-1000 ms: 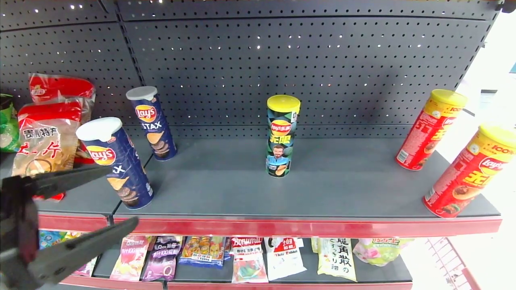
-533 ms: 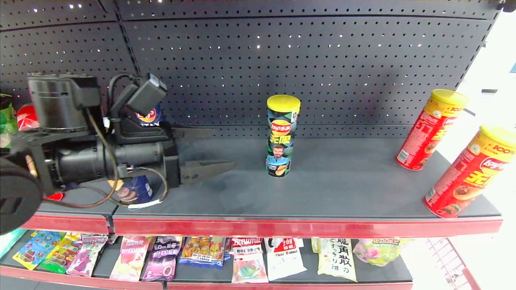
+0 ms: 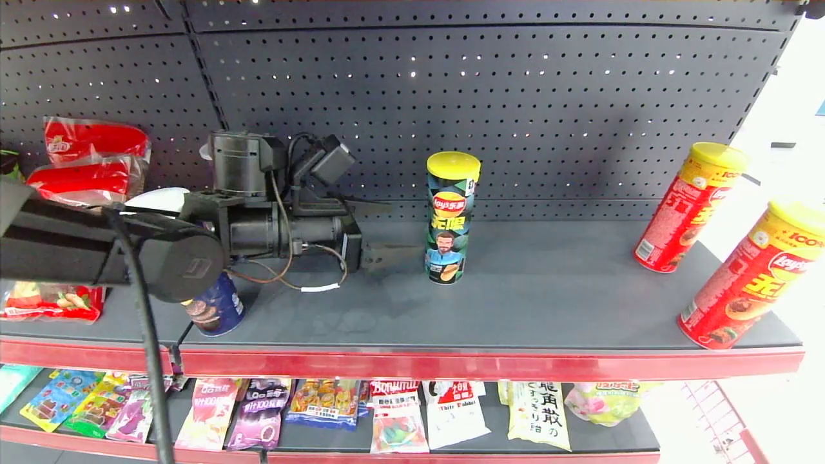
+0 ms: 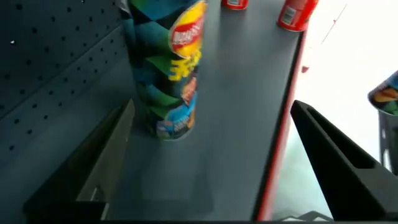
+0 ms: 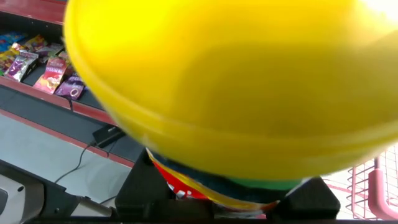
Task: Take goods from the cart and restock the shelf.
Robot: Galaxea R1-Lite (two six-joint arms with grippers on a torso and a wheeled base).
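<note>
Got the left gripper (image 3: 405,229) stuck out over the top shelf (image 3: 515,303), fingers spread wide with nothing between them. Tips just beside the green can (image 3: 452,219), not touching it as far as can be told. Found that can standing upright about halfway along the shelf, closer to the pegboard (image 3: 515,96) at the back than to the red front edge.

Over on the other side, got the right gripper (image 5: 224,196) clamped around a yellow-lidded can (image 5: 230,81), looking down on the lid in the right wrist view. Can't tell where that one sits relative to the shelf.

Also spotted a blue can (image 3: 216,312) at the front edge toward the left end, half hidden by the arm. Then a front red can (image 3: 751,274) by the front right corner, a back red can (image 3: 686,206) behind it, and red snack bags (image 3: 90,138) at the far left end.
</note>
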